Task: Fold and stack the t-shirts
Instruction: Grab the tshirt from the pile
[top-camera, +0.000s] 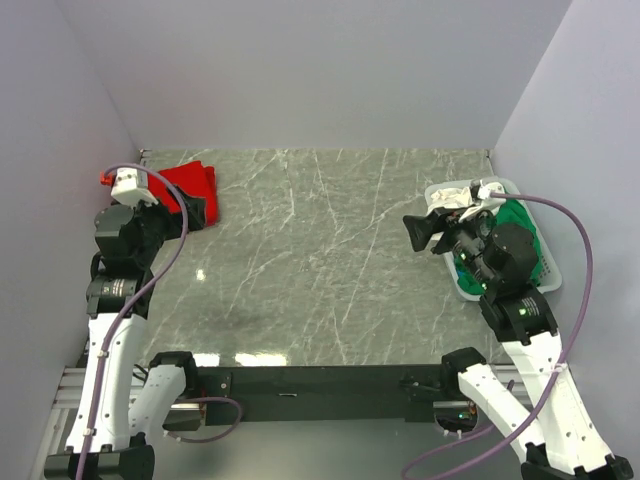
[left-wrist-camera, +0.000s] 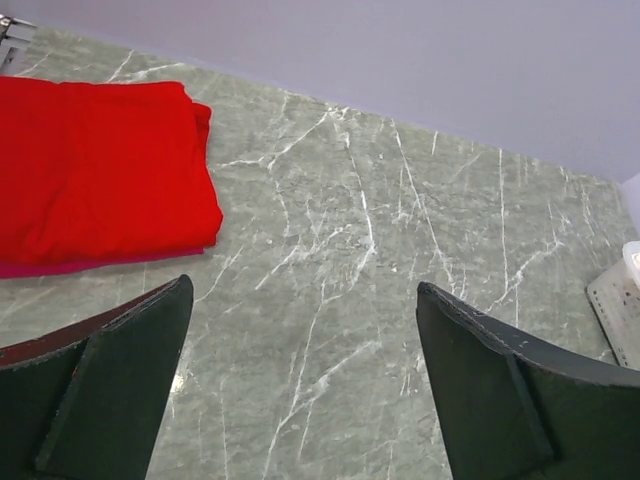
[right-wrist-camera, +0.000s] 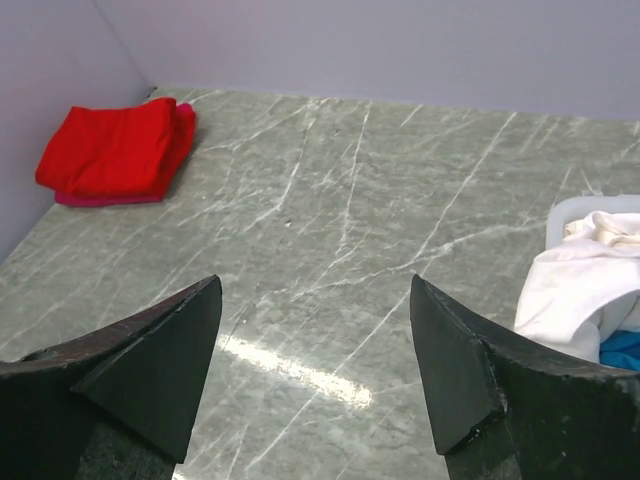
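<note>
A folded red t-shirt lies at the far left corner of the marble table, and a thin pink edge shows under it. My left gripper hovers just beside its near right edge, open and empty. A white t-shirt, a green one and a bit of blue cloth lie crumpled in the white basket on the right. My right gripper hangs open and empty just left of the basket, facing the red t-shirt.
Lilac walls close in the table on the left, back and right. The grey marble tabletop stretches between the red pile and the basket. The basket's rim sits near my right fingers.
</note>
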